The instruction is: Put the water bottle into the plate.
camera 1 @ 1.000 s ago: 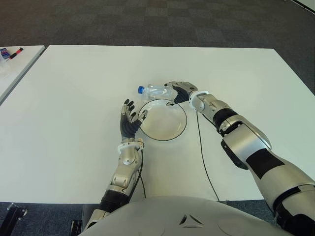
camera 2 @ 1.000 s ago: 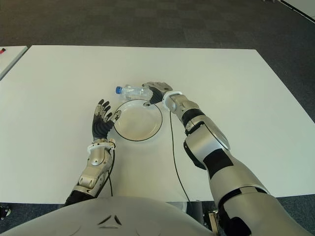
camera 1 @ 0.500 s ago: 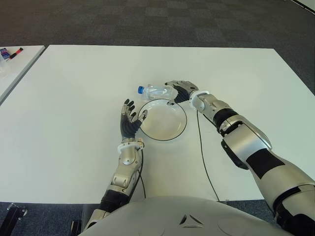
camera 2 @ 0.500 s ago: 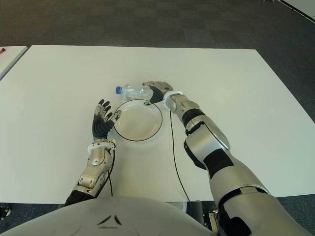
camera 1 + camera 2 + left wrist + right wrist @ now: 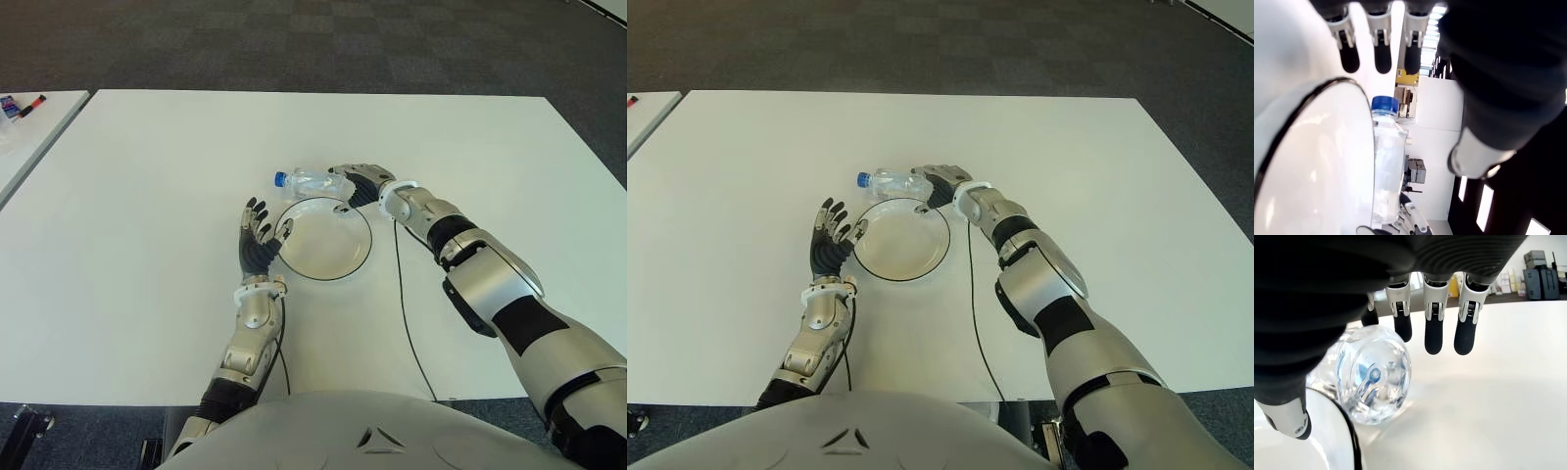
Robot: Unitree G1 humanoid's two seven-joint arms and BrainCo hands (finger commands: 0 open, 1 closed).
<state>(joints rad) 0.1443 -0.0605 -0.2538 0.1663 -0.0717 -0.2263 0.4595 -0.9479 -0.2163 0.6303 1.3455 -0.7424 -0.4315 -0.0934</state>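
Your water bottle [image 5: 310, 180] lies on its side on the white table [image 5: 147, 196], blue cap toward the robot's left, just beyond the far rim of the plate [image 5: 324, 238] and outside it. The right hand [image 5: 359, 183] sits at the bottle's base end with fingers spread around it, not closed on it. The left hand [image 5: 258, 240] stands at the plate's left edge, fingers [image 5: 1382, 58] extended and holding nothing. A thin cable [image 5: 404, 294] runs across the table by the plate's right side. Against the earlier frames, the bottle and both hands have barely shifted.
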